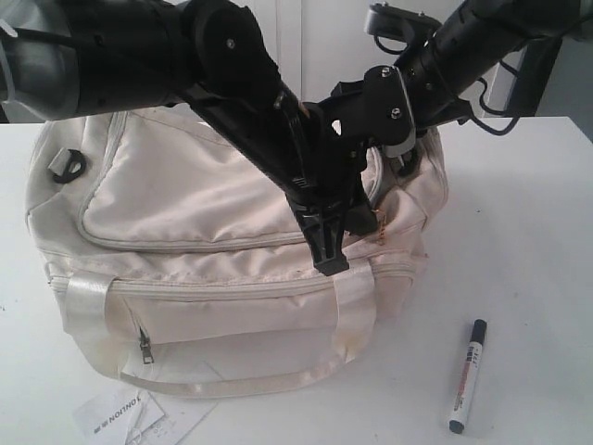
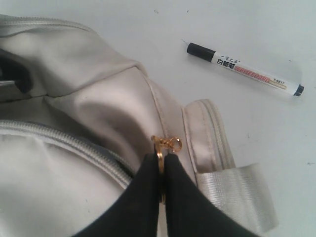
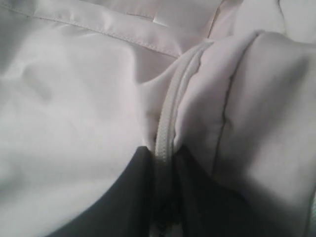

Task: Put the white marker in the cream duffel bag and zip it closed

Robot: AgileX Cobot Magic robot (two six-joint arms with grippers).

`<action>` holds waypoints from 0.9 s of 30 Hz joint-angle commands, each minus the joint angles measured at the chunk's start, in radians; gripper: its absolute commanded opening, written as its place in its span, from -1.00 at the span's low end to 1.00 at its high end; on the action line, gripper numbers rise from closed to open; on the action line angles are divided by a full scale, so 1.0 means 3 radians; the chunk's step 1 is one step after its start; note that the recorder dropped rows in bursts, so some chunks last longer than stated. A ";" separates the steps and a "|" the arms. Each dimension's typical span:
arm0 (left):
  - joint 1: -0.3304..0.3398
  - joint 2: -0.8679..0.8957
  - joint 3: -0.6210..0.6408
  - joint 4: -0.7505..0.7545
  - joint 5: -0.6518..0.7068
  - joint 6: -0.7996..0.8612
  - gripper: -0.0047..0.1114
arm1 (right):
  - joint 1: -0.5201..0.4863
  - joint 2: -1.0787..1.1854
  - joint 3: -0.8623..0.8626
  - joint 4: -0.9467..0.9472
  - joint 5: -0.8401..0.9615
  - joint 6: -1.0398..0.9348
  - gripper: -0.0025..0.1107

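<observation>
The bag is sitting on the white table with its curved top flap facing up and its front pocket facing the camera. The marker is lying flat on the table, outside the bag, near the bag's front right corner and clear of it. Its black cap is pointing away from the camera and its dark end toward it.

The left arm is reaching across the top of the bag from the left. The left claw is pressing together on a gold zip pull, with the thin metal tab sandwiched between its two black fingers. The pull is sitting at the right end of the top zip, just beside the point where a shiny strap is meeting the bag.

The right arm is coming down from the upper right onto the bag's right end. The right claw is pinching the bag there, its dark fingers closing on either side of a raised line of zip and gathering the cream fabric into folds around it.

A printed paper slip is lying on the table in front of the bag, partly under the drooping front handle.
</observation>
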 commanded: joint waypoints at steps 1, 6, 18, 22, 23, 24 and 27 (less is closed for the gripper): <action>0.0014 -0.0062 -0.0007 -0.0062 0.0145 -0.0039 -0.92 | 0.0001 -0.0055 -0.0001 -0.0006 -0.0095 -0.0090 -0.96; 0.0014 -0.0062 -0.0007 -0.0062 0.0230 -0.0039 -0.92 | 0.0001 -0.0065 -0.0008 -0.0015 -0.0095 -0.0091 -0.96; 0.0014 -0.0062 -0.0007 -0.0053 0.0449 -0.0039 -0.92 | 0.0001 -0.0065 -0.0008 -0.0037 -0.0095 -0.0091 -0.96; 0.0014 -0.0062 -0.0007 -0.0020 0.0574 -0.0045 -0.92 | 0.0001 -0.0065 -0.0008 -0.0093 -0.0082 -0.0091 -0.96; 0.0014 -0.0062 -0.0007 0.0001 0.0607 -0.0053 -0.92 | 0.0001 -0.0065 -0.0008 -0.0099 -0.0082 -0.0091 -0.96; 0.0014 -0.0062 -0.0016 0.0053 0.0639 -0.0099 -0.92 | 0.0001 -0.0065 -0.0008 -0.0099 -0.0082 -0.0091 -0.96; 0.0014 -0.0062 -0.0016 0.0155 0.0706 -0.0208 -0.92 | 0.0001 -0.0065 -0.0008 -0.0099 -0.0082 -0.0091 -0.96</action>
